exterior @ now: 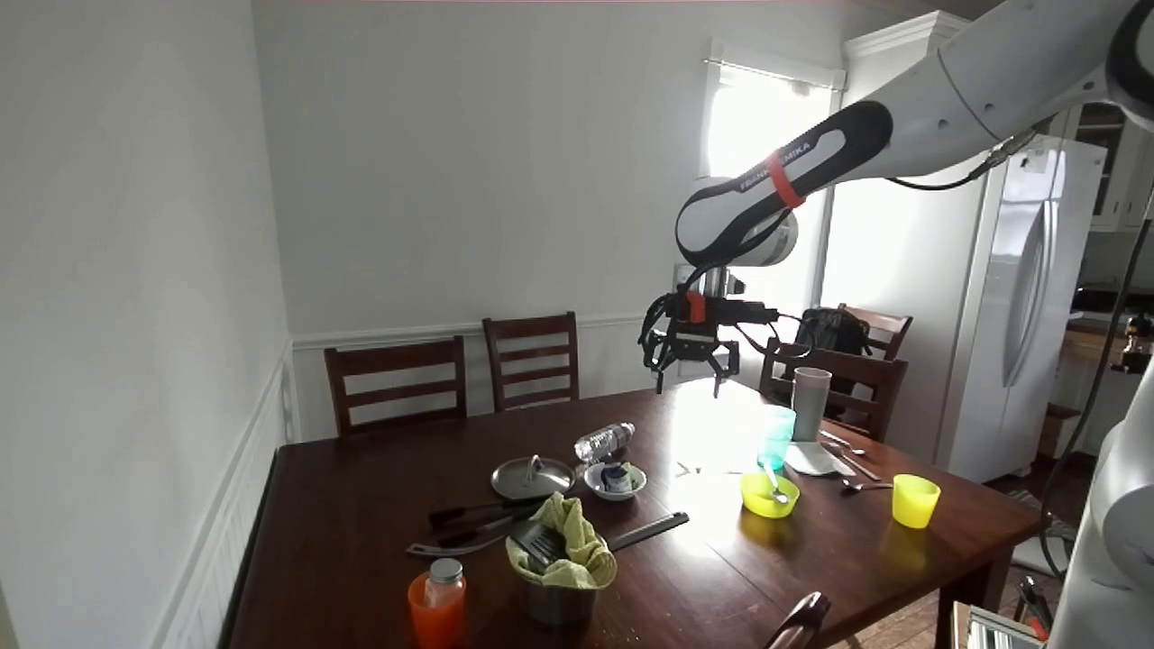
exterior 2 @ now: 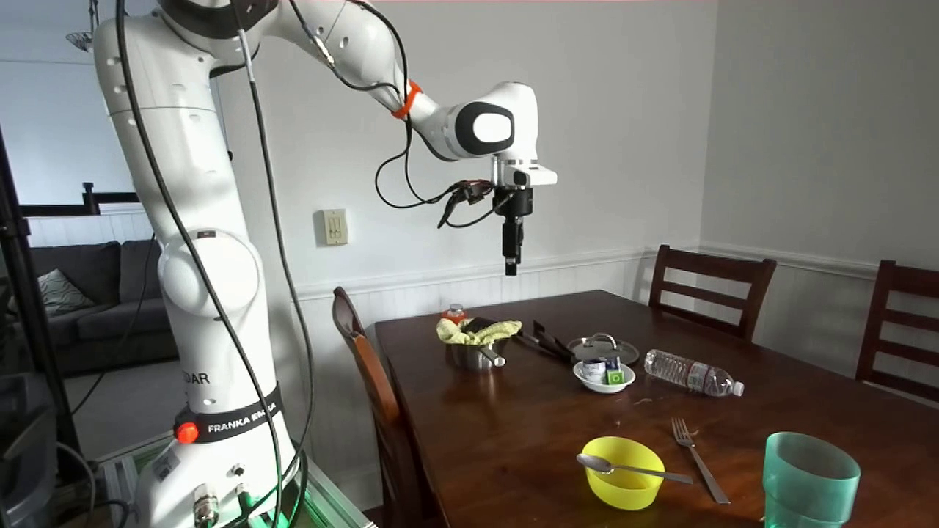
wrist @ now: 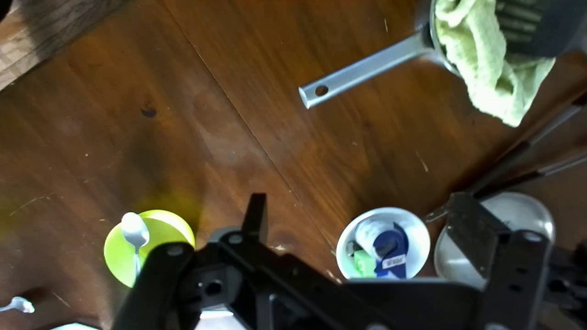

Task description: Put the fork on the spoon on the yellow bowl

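- Jaws spread apart, high above the table (exterior 2: 528,440).
- In an exterior view, spoon (exterior 2: 637,470) lies across the yellow bowl (exterior 2: 623,500), its head toward ten o'clock, handle toward three.
- Fork (exterior 2: 699,461) lies on the table just beside the bowl, at its three o'clock.

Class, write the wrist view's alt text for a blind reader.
Open gripper above a wooden table. Lower left, a spoon lies across a yellow bowl; further right, a white bowl; upper right, a saucepan holding a towel.
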`<state>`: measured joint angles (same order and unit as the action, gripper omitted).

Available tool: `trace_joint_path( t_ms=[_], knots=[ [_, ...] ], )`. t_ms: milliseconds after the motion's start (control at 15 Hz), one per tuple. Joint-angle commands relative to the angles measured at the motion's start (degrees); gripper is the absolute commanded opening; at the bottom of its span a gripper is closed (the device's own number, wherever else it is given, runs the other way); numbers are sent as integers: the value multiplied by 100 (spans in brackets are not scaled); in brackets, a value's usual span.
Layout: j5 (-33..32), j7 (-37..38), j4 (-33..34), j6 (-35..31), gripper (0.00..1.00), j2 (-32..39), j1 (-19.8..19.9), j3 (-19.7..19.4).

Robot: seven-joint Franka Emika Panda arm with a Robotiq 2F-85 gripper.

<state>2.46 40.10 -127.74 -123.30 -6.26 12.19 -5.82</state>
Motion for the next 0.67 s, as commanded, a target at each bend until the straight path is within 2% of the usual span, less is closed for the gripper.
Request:
trace_joint_path(
  t_ms=[0,400,467,600],
  knots=[
    [16,511,290,-805,100,728,185,-355],
    [224,1567,585,-1999,100,1843,192,-897],
    [111,1149,372,-1772,100,1493,141,-878],
    [112,1158,396,-1832,100,1661,126,-922]
  ],
)
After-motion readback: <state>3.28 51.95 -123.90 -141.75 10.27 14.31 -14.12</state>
